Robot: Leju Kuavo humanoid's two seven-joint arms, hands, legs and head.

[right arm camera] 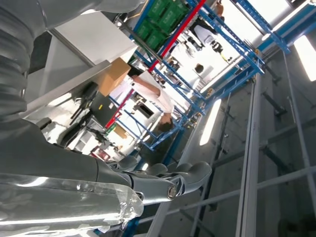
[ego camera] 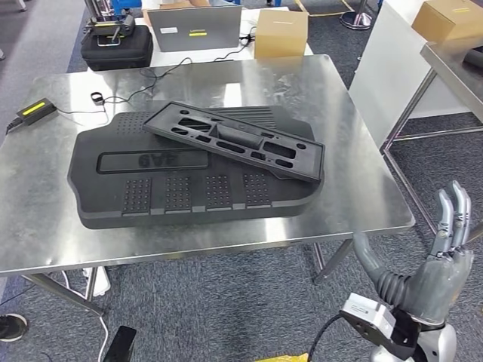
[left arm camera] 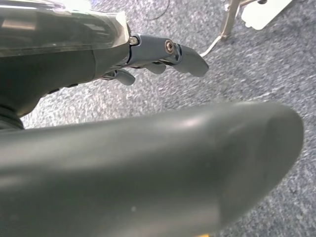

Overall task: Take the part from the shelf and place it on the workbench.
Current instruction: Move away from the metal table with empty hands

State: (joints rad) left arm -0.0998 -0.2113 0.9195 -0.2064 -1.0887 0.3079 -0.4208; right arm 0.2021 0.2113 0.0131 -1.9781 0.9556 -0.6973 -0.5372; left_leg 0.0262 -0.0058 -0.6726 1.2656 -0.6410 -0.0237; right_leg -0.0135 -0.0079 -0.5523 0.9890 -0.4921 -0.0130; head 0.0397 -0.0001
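two black parts [ego camera: 233,141] on workbench [ego camera: 353,173]

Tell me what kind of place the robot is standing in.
Probably a factory or warehouse workshop: a steel workbench bearing black moulded parts, blue storage racking with green crates, and cardboard boxes.

Black part [ego camera: 236,139], black panel [ego camera: 170,188], steel-grey workbench [ego camera: 353,188].

A long black slotted part [ego camera: 236,140] is seen mid-frame, laid flat and slanted atop a larger black moulded panel [ego camera: 170,188] on the steel workbench [ego camera: 353,188].
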